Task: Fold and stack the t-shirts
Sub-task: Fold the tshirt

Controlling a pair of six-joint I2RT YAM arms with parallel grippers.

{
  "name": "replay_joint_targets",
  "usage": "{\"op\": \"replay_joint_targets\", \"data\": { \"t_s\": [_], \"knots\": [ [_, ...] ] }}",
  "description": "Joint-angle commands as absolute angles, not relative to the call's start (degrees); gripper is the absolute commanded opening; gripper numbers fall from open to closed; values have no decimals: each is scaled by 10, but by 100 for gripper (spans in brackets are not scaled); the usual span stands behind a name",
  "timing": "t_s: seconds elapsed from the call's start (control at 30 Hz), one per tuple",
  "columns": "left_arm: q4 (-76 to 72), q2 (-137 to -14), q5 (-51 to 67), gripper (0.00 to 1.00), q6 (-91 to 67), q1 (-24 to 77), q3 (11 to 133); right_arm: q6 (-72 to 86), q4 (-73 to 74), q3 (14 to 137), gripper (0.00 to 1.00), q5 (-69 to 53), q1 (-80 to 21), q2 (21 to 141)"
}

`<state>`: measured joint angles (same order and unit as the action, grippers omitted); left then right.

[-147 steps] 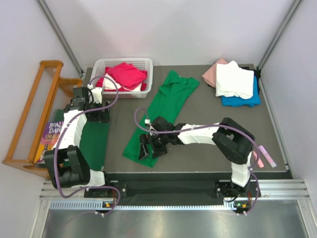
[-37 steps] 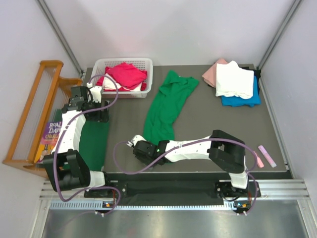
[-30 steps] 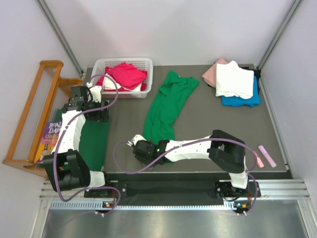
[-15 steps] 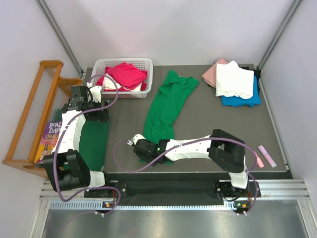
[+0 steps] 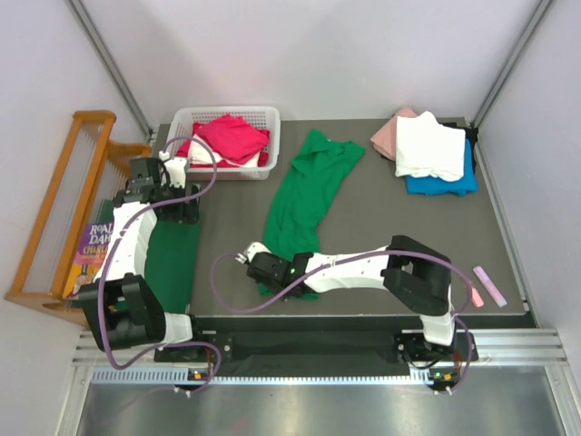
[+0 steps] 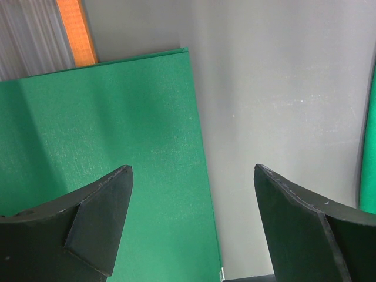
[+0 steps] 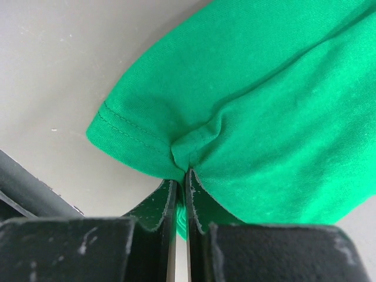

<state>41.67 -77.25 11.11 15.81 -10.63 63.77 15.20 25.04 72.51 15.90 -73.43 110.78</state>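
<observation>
Right jaws are closing fully on the stitched edge of the bright green t-shirt (image 7: 264, 117), pinching a small pucker of cloth between the tips. The shirt is lying as a long strip on the grey counter (image 5: 381, 227). Its near end is sitting at the right jaws close to the counter's near edge, and its far end is reaching toward the white basket (image 5: 186, 116). Left jaws are standing wide apart, gripping nothing, hanging over the border of the dark green mat (image 6: 106, 117).
</observation>
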Motion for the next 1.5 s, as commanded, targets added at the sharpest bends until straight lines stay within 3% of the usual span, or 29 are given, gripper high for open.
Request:
{"op": "replay_joint_targets", "data": {
  "t_s": [0.0,0.47,1.47],
  "knots": [
    [420,-758,124,88,165,-110,649,183,289,687,0,84,-749,1123],
    [427,-756,144,88,163,-110,653,237,393,788,0,42,-873,1084],
    [439,-751,160,88,176,-108,642,241,466,838,0,123,-815,973]
  ]
}}
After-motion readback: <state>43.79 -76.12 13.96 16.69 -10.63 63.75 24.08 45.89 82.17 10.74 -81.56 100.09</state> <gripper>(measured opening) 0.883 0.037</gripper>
